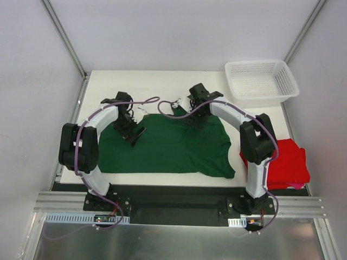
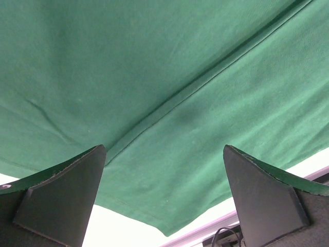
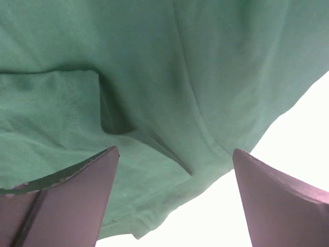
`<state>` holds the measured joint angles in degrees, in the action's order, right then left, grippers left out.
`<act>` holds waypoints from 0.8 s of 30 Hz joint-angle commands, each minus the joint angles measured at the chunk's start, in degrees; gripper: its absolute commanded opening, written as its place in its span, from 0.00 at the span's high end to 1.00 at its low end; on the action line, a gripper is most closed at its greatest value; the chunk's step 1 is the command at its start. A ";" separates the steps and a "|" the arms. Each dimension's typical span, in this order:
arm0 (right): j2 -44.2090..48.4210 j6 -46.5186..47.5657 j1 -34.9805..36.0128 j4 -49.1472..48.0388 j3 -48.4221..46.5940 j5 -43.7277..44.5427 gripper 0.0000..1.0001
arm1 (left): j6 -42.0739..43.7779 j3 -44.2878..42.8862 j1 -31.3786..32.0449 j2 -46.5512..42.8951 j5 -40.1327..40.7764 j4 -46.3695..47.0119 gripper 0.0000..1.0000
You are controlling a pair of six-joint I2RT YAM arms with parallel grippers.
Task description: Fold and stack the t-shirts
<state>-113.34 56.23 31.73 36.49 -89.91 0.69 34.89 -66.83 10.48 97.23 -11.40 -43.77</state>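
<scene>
- Green t-shirt point(image 1: 168, 146): lies spread across the middle of the table point(image 1: 157, 81), far hem under both arms, one sleeve trailing toward the near right edge.
- Red t-shirt point(image 1: 284, 162): a loose heap at the near right corner, apart from the green one and unfolded; the white basket point(image 1: 261, 80) stands at the far right corner.
- Left gripper point(image 1: 134, 135): jaws spread wide, grasping nothing, poised over the cloth's left part; its wrist view shows a straight seam point(image 2: 195, 92) running between the fingers point(image 2: 61, 195).
- Right gripper point(image 1: 194, 120): likewise released and empty, above a tucked, shadowed pleat point(image 3: 110, 113) close to the cloth's edge.
- Hazard 1: closing over the pleat may catch a bunched double layer, so the fold would likely carry a crease.
- Hazard 2: a shallow pinch on either side may take only the upper layer, or slip off.
- Hazard 3: unequal lift between the arms would probably skew the fold line and drag the trailing sleeve.
</scene>
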 commanded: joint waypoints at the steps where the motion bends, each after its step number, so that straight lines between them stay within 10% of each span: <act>1: -0.83 1.25 0.35 -2.30 0.52 -2.34 0.04 | -0.09 -2.34 0.86 0.59 0.50 -0.79 0.01; 24: 10.74 -1.20 -1.92 20.27 -0.46 -0.24 0.04 | 0.00 -6.30 3.14 -0.03 1.38 -1.84 0.01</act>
<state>-111.87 57.41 31.83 44.99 -94.30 4.60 35.14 -71.05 12.47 97.62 -9.91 -43.94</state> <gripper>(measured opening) 0.963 0.993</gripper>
